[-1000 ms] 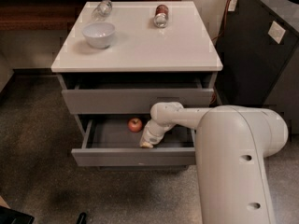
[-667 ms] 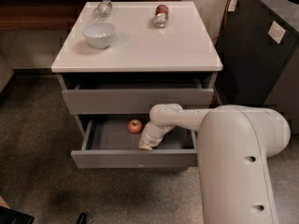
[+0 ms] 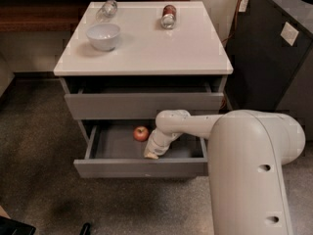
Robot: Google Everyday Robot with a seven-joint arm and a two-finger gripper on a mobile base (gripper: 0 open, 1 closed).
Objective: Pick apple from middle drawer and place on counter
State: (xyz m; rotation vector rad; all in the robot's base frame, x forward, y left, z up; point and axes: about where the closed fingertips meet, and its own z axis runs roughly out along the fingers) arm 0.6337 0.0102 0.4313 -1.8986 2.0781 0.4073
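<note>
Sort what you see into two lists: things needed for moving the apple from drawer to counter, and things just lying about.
Needed: apple; open middle drawer holding it; counter; gripper, inside the drawer beside the apple.
Lying about: white bowl, can, clear container, all on the counter.

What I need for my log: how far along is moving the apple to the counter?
Done: the drawer is open with the gripper inside. In hand: the gripper sits beside the apple, which lies on the drawer floor. Left: grasp, lift, set it on the counter.
</note>
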